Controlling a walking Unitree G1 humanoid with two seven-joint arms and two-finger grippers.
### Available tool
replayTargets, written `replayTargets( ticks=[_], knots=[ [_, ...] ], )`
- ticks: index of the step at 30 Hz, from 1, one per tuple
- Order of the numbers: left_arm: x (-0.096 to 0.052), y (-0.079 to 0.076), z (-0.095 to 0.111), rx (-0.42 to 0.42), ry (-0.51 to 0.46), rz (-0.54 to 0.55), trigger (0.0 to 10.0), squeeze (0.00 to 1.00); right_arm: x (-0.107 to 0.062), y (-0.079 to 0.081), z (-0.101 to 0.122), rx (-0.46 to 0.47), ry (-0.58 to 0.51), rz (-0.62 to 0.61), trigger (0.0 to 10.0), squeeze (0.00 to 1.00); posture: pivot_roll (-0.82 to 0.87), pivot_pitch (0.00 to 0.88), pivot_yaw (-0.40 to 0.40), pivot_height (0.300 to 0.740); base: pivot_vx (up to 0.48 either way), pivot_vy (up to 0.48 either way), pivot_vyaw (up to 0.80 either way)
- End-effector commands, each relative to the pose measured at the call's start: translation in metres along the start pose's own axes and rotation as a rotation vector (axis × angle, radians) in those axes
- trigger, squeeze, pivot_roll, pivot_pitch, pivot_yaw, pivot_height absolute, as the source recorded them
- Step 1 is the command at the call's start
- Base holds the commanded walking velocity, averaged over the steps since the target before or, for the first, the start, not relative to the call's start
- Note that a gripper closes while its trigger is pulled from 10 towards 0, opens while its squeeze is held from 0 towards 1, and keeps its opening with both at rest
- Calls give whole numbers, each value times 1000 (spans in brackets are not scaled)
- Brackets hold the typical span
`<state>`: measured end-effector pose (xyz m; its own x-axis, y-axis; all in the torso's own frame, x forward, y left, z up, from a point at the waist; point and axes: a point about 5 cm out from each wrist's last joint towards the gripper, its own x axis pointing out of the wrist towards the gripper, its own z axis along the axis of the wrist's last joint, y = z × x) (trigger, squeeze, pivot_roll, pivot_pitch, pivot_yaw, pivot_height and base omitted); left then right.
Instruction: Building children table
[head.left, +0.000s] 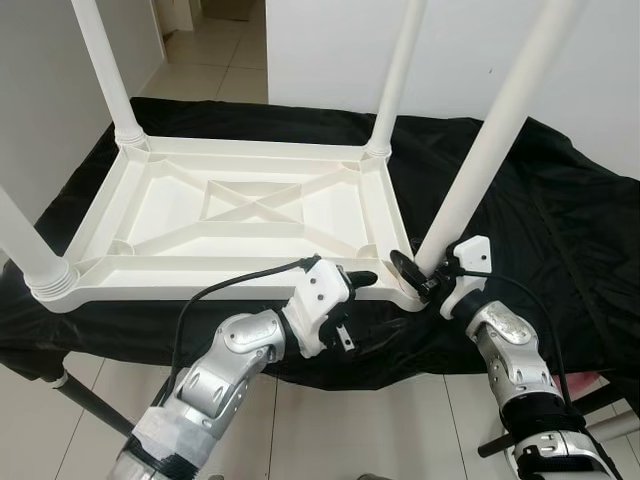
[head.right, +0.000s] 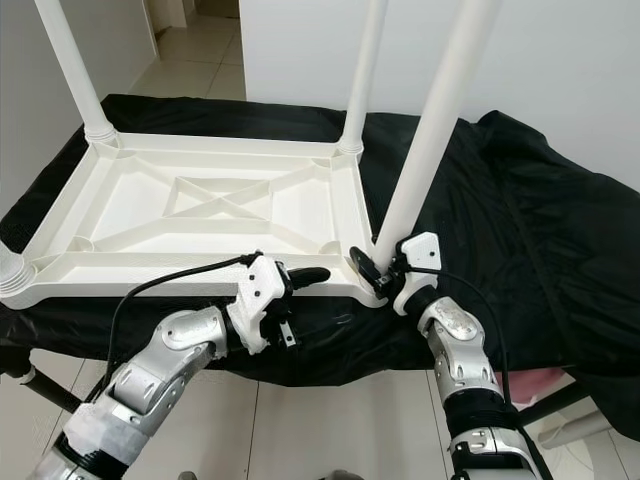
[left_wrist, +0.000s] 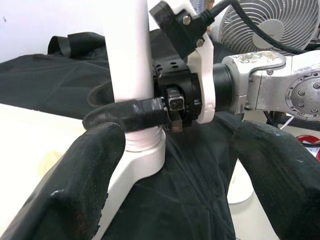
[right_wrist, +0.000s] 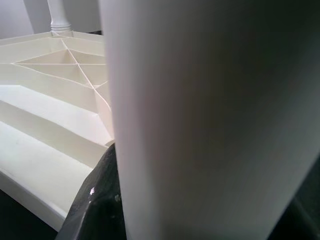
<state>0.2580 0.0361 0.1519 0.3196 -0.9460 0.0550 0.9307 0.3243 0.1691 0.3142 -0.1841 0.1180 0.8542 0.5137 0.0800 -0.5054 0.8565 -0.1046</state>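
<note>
White plastic makes up the children's table top, which lies upside down on a black cloth draped over a desk, its ribbed underside with a crossed brace facing up. 4 white legs stand in its corner sockets: 1 at the far left, 1 at the far right, 1 at the near left, and 1 at the near right, which leans toward the robot's right as it rises.

Low on that near right leg, just above its socket, the right gripper has its jaws clamped around the leg; in the left wrist view 1 black finger wraps across the front of the leg, and in the right wrist view the leg stands directly against the camera with a black finger beside it and the ribbed top beyond.

At the near edge of the top, left of that corner, is the left gripper. Its jaws stand apart, 1 finger lying over the rim and pointing toward the right gripper, the other lower against the cloth. In its own wrist view the 2 fingers are spread wide, with the leg's socket and the right gripper between them and further off.

A white fan sits beyond the right arm, and tiled floor lies past the desk.
</note>
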Motion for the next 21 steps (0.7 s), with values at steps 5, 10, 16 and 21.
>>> replayTargets(
  ticks=[5, 10, 16, 21],
  knots=[
    [1, 0, -4, 3, 13, -49, 10000, 0, -4, -3, -10, -14, 73, -76, 10000, 0, -94, 0, -21, 740, 0, 0, 0],
    [2, 1, -4, 1, 16, -46, 10000, 0, -3, -7, -14, -19, 127, -195, 10000, 0, -93, 0, -10, 740, 0, 0, 0],
    [1, 3, -4, -8, 14, -34, 10000, 0, -8, -1, -18, 58, 127, -408, 10000, 0, -100, 0, 10, 740, 0, 0, 0],
    [1, 4, -4, -9, 14, -31, 10000, 0, -11, 11, -20, 124, 117, -553, 10000, 0, -105, 0, 13, 740, 0, 0, 0]
  ],
)
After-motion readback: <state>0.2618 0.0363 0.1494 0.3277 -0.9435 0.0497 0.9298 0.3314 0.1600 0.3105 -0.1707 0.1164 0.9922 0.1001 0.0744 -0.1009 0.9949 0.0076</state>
